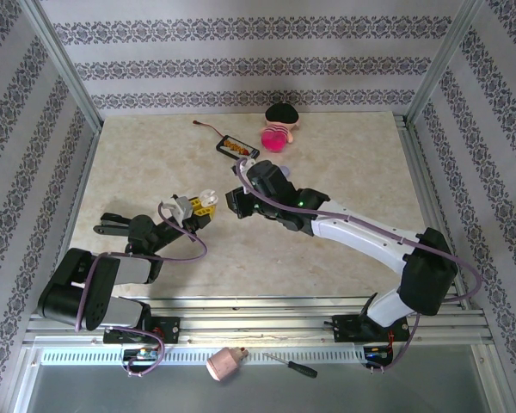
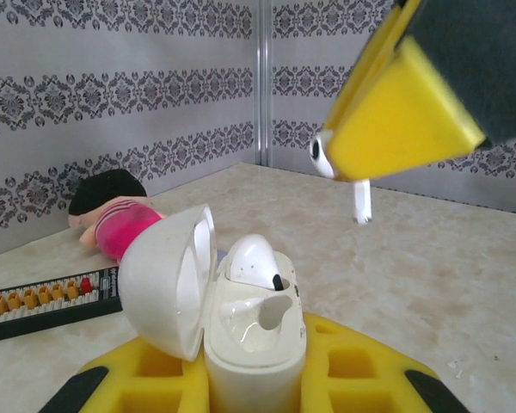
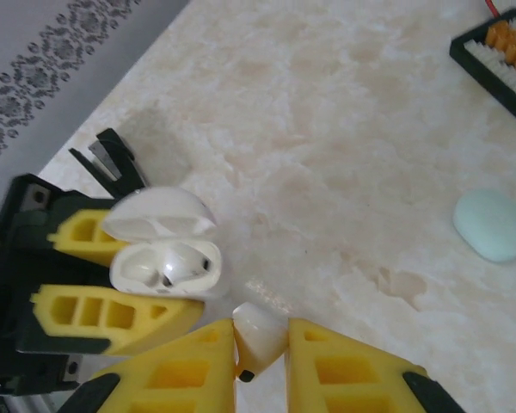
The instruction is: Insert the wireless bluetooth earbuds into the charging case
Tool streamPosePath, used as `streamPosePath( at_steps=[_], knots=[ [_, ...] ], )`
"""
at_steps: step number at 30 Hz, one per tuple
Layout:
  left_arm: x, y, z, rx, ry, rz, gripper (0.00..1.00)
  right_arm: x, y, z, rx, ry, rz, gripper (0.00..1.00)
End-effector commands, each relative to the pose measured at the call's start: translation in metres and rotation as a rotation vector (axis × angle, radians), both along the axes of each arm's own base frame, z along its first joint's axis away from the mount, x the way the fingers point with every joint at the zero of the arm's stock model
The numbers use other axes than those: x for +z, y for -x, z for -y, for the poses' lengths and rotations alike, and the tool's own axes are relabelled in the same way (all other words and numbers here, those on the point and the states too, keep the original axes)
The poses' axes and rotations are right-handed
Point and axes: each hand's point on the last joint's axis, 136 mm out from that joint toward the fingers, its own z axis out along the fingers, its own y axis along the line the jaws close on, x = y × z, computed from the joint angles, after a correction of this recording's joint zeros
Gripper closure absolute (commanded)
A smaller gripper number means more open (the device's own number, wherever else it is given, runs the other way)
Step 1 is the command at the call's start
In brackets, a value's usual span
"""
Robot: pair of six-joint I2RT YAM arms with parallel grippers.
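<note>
One earbud [image 2: 359, 200] is pinched in the right claw [image 3: 260, 342], just above the open charging case [image 3: 168, 262] clamped in the left claw [image 2: 254, 387]. If its stem misses the empty socket, it could catch the rim and slip free.

Lab test cell; wallpapered panels [image 1: 241, 64], aluminium frame [image 1: 64, 64]

left hand [image 2: 254, 379] and right hand [image 3: 260, 335] both clamped, close together

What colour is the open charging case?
The case is white; the left wrist view shows it best.
</note>
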Motion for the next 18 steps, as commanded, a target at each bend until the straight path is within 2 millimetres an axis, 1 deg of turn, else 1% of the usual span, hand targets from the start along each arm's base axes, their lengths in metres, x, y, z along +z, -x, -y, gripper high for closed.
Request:
streamPosePath(
  at_steps=[1,9,13,18],
  knots=[
    [0.01,0.001,0.005,-0.043,0.013,0.019,0.97,0.028,0.003,-0.012,0.07,-0.007,0.084,0.82],
    [0.011,0.002,0.012,-0.088,0.019,0.016,0.97,0.04,0.014,-0.038,0.172,0.007,0.136,0.82],
    [0.012,0.004,0.013,-0.101,0.024,0.015,0.97,0.037,0.016,-0.048,0.201,0.04,0.162,0.83],
    [0.013,0.006,0.016,-0.124,0.035,0.007,0.97,0.024,0.015,-0.054,0.216,0.088,0.169,0.83]
  ],
)
